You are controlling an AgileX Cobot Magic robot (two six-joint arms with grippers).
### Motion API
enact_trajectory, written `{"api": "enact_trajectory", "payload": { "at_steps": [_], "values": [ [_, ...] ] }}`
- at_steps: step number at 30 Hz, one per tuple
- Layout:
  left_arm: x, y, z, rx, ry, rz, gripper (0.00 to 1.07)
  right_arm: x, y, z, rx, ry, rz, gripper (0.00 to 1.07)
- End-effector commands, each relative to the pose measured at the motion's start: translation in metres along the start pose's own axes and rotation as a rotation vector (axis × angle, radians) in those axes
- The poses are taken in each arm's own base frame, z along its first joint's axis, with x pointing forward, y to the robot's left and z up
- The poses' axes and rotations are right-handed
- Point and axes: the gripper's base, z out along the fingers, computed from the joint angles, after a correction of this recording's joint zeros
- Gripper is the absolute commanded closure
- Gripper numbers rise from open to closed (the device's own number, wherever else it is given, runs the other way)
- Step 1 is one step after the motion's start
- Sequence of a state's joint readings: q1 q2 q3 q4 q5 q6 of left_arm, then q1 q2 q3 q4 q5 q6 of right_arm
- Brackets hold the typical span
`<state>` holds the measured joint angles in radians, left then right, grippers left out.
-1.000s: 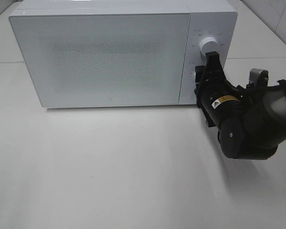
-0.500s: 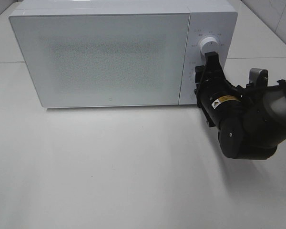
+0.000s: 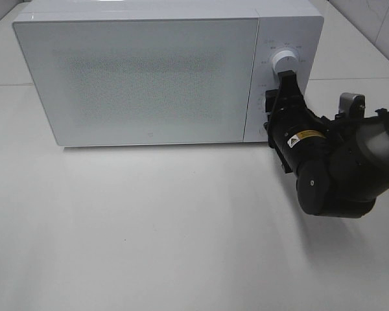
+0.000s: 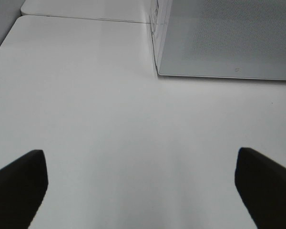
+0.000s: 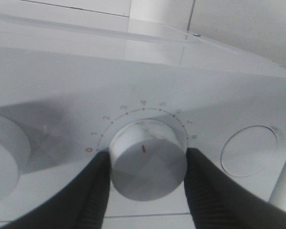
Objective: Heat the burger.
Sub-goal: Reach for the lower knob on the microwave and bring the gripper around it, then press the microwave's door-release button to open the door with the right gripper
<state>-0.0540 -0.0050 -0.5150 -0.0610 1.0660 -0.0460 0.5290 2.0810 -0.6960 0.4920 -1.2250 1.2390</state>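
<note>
Grip: my right pincer (image 5: 148, 158) pinches round white microwave dial (image 5: 148, 174) head-on, finger each side.
Left pincer (image 4: 140, 160): spread.

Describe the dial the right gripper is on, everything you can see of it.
The dial is a round, white, matte-looking plastic knob standing out from the microwave's white control panel. A short red line on its face points at about 4 on the printed arc of numbers, which starts at a red 0. The right gripper's dark fingers sit against two opposite sides of it, apparently clamping it. Nothing else touches it.
</note>
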Motion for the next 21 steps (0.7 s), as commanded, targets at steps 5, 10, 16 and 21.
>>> {"api": "enact_trajectory", "payload": {
  "at_steps": [5,10,16,21],
  "values": [
    [0.001,0.0,-0.002,0.001,-0.015,-0.006,0.07,-0.006,0.017,-0.005,-0.193,-0.067,-0.016,0.51],
    [0.001,0.0,-0.002,0.001,-0.015,-0.006,0.07,-0.007,0.012,-0.009,-0.175,-0.056,0.01,0.42],
    [0.001,0.0,-0.002,0.001,-0.015,-0.006,0.07,-0.003,0.012,-0.018,-0.182,0.034,0.017,0.41],
    [0.001,0.0,-0.002,0.001,-0.015,-0.006,0.07,-0.006,0.019,-0.026,-0.198,0.044,0.014,0.41]
  ]
}}
